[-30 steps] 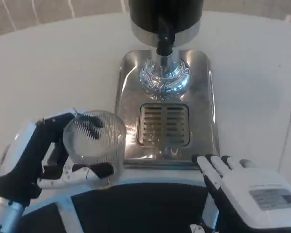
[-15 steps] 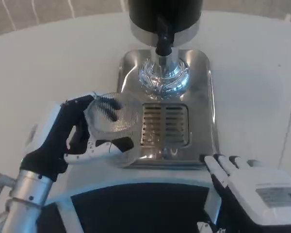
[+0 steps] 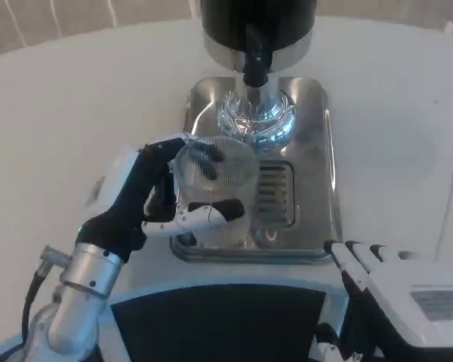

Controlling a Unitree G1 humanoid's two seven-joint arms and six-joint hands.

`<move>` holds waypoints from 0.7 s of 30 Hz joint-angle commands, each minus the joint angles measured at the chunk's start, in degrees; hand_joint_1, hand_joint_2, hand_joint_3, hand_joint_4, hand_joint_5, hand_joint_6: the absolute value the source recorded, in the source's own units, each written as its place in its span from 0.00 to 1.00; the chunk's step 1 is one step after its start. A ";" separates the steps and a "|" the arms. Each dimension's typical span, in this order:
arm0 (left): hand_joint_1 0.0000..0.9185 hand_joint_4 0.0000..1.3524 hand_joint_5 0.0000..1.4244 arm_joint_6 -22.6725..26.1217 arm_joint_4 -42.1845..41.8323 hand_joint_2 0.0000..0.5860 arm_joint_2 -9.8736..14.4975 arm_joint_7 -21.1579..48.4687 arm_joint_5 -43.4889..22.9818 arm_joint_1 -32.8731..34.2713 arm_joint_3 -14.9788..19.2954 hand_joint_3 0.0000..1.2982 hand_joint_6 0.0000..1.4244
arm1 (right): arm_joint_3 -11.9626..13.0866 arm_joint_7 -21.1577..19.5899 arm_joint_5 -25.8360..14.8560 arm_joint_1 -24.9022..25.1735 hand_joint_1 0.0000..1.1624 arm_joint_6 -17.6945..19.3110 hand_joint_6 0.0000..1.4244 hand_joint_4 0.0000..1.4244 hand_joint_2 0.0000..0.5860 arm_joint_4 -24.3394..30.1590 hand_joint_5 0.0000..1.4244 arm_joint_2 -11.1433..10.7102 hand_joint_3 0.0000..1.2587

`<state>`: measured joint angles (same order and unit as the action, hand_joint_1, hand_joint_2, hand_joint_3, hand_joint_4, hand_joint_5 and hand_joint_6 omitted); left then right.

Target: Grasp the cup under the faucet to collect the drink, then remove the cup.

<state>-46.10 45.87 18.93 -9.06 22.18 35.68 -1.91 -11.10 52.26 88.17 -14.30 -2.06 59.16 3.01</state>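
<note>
One cup (image 3: 215,188), clear and ribbed, sits in the left hand (image 3: 147,200), fingers (image 3: 211,213) wrapped round it, over the left of one dispenser's (image 3: 258,30) grille (image 3: 275,194). The right hand (image 3: 396,290) lies below the tray (image 3: 317,151), fingers seemingly loosely together.

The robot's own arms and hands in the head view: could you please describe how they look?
The left hand has a white back, black inner parts and fingers in white and black. It sits on a silver cylindrical left forearm with a ringed wrist, a small green light and a dark cable beside it. The right hand has a boxy white back bearing a grey label, with black-and-white fingers.
</note>
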 commanded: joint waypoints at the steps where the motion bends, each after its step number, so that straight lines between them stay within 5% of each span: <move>1: 0.65 0.86 0.94 -1.24 4.03 0.00 -0.88 -2.83 0.73 3.30 -1.41 0.76 1.00 | 1.19 0.34 -1.16 -0.79 0.31 -0.25 0.00 0.00 0.89 0.84 0.00 2.36 0.00; 21: 0.66 0.86 0.94 2.53 19.34 0.00 -3.54 -16.48 5.49 13.63 -7.01 0.76 1.00 | 3.41 3.39 -0.90 0.76 0.30 -0.16 0.00 0.00 0.89 0.84 0.00 3.09 0.00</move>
<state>-44.50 63.93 15.62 -23.04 27.49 48.05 -8.37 -7.55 54.89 86.58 -13.65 -2.13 59.16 3.23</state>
